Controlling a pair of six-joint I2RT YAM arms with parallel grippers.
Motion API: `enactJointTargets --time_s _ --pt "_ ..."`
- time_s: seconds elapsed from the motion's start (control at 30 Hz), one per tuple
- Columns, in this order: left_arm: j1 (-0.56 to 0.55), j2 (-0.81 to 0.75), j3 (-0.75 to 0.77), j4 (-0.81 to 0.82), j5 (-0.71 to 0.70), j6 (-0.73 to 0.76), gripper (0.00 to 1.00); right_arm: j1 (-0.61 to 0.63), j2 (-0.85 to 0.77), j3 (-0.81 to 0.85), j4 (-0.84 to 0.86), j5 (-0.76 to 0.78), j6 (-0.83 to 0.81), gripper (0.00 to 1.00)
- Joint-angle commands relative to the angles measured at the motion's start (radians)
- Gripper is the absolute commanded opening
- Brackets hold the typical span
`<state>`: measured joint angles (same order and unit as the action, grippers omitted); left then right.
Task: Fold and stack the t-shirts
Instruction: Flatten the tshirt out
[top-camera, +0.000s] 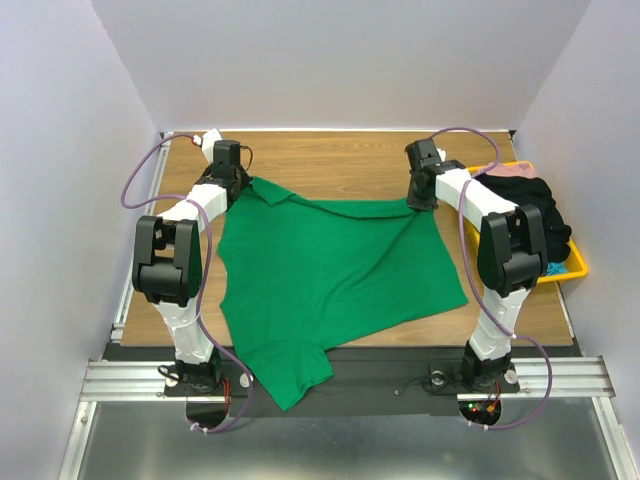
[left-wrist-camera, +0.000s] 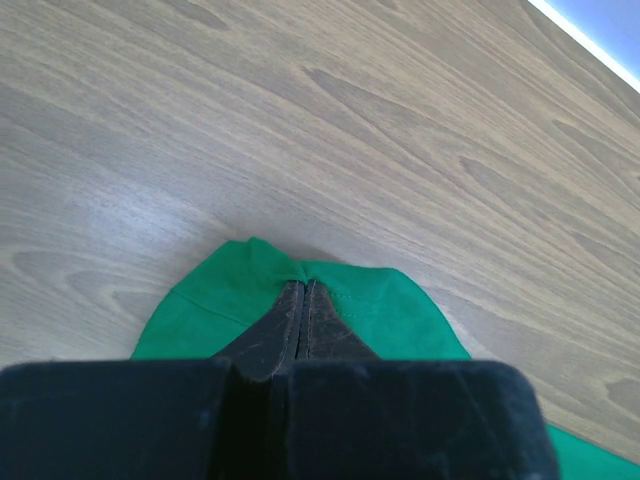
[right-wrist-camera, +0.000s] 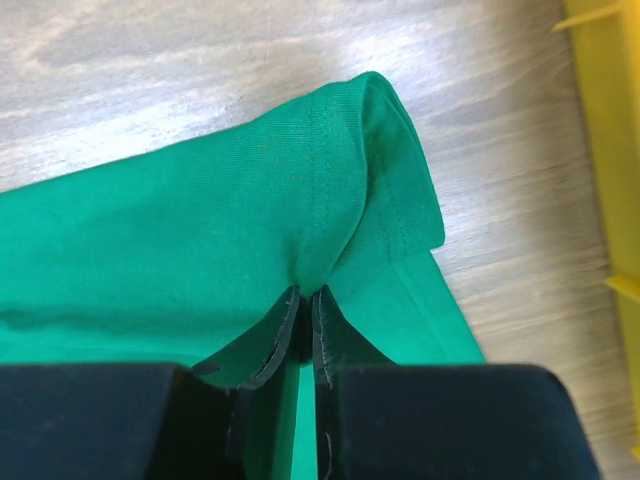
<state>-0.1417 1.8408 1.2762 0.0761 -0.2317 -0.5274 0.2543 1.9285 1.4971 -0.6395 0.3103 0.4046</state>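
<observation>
A bright green t-shirt (top-camera: 335, 275) lies spread over the wooden table, one sleeve hanging over the near edge. My left gripper (top-camera: 240, 187) is shut on its far left corner, with cloth (left-wrist-camera: 210, 300) bunched at the fingertips (left-wrist-camera: 303, 290). My right gripper (top-camera: 415, 203) is shut on the far right corner, a fold of green cloth (right-wrist-camera: 320, 200) pinched between the fingertips (right-wrist-camera: 306, 298). The shirt's far edge runs stretched between the two grippers.
A yellow plastic tray (top-camera: 575, 262) holding dark clothes (top-camera: 535, 205) stands at the right edge; its rim shows in the right wrist view (right-wrist-camera: 605, 120). Bare wood (top-camera: 330, 160) lies beyond the shirt. White walls enclose the table.
</observation>
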Motion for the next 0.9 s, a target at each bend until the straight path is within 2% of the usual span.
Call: enactJointTargets --time_s 0.0,0.13,0.67,0.77,0.87 --pt "0.008 -0.072 0.051 -0.001 -0.041 0.023 0.00 -0.007 -0.020 0.066 -0.049 0.056 -0.049 0.10" --pt "0.007 -0.068 0.060 -0.004 -0.034 0.027 0.00 -0.007 0.023 0.095 -0.081 0.041 -0.061 0.15" --pt "0.010 -0.061 0.061 0.002 -0.038 0.046 0.00 -0.003 0.040 0.078 -0.100 0.020 -0.180 0.18" --pt "0.010 -0.063 0.058 0.004 -0.038 0.049 0.00 0.002 0.047 0.088 -0.107 -0.002 -0.208 0.23" --pt "0.011 -0.063 0.058 0.004 -0.041 0.052 0.00 0.002 0.050 0.089 -0.108 -0.010 -0.217 0.24"
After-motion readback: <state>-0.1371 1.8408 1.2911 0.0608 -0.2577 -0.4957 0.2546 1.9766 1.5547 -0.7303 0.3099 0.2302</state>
